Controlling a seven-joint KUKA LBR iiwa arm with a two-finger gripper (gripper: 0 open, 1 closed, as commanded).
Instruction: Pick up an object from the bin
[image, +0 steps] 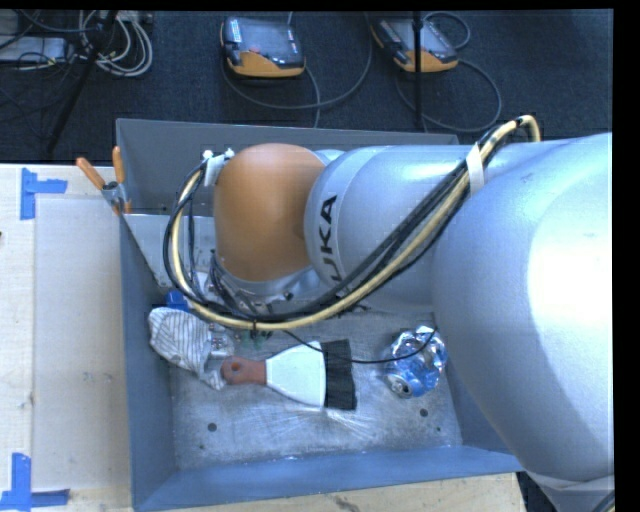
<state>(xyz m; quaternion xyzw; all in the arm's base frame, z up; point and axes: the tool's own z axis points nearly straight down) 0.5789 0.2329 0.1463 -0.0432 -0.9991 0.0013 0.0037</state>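
My gripper (238, 305) is low in the left part of the bin, mostly hidden beneath the arm's orange cover. Just below it lies a brush (300, 376) with a brown handle, a white body and black bristles; the handle end points left, toward the gripper. Left of the gripper a crumpled white-and-grey cloth (180, 336) lies against the bin's left wall, touching the brush handle. A small blue thing (177, 298) peeks out above the cloth.
A crushed blue-and-silver can (414, 366) lies at the right of the bin floor, close to the arm. The arm covers the back and right of the bin. Bare floor shows along the front wall.
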